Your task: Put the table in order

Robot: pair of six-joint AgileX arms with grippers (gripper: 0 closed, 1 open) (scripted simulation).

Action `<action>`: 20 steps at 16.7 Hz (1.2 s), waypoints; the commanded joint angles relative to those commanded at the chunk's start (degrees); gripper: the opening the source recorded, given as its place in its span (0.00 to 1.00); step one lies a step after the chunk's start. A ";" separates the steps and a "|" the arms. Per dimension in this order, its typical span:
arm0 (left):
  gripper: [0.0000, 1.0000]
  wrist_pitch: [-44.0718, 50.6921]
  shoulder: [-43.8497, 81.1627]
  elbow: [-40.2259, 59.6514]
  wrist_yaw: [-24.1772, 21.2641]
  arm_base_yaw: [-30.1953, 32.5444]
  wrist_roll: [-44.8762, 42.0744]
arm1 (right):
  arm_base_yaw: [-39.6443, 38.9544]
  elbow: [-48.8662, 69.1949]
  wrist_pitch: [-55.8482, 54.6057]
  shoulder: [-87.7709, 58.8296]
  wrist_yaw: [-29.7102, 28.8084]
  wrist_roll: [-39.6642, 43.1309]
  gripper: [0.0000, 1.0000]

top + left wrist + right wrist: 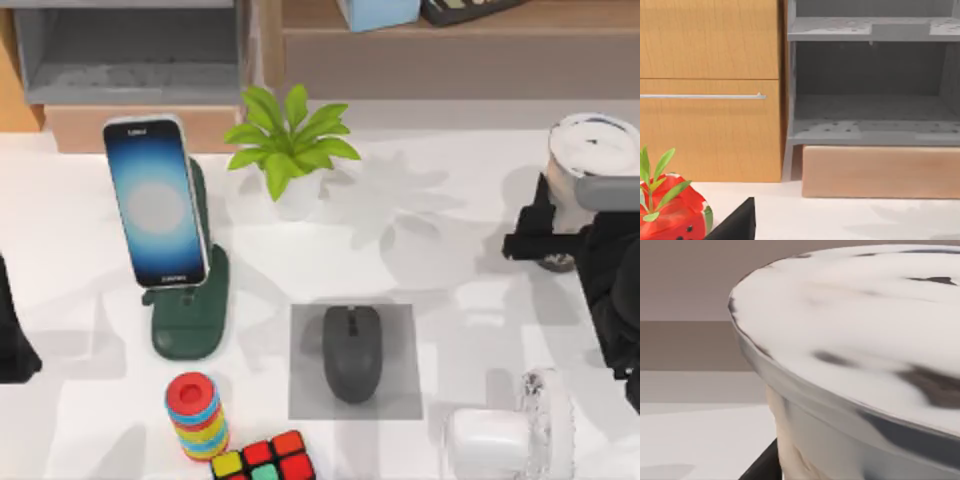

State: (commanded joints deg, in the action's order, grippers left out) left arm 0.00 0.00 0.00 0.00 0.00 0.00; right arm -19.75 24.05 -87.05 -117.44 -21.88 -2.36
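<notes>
My right gripper [545,248] sits at right edge of frame, against the white cup [592,150]; can't tell jaw gap or hold. Table [440,230] spans mid-frame. Risk: bad grip tips cup. Left arm parked at left edge

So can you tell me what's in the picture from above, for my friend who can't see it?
A white table holds a phone on a green stand, a small potted plant and a dark mouse on a grey mat. Near the front edge are a stack of coloured rings and a puzzle cube. The right arm's gripper is beside a white cup.
</notes>
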 joint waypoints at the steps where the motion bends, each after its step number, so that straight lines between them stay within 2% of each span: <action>1: 1.00 0.00 0.00 0.00 0.00 0.00 0.00 | 0.00 0.00 0.00 0.00 0.00 0.00 0.40; 6: 1.00 0.00 0.00 0.00 0.00 0.00 0.00 | 0.00 0.00 0.00 0.00 0.00 0.00 0.02; 20: 1.00 0.00 0.00 0.00 0.00 0.00 0.00 | -0.05 -0.19 3.02 3.25 0.03 -0.10 0.00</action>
State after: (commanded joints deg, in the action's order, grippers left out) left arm 0.00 0.00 0.00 0.00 0.00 0.00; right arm -19.79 23.86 -84.04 -114.19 -21.85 -2.45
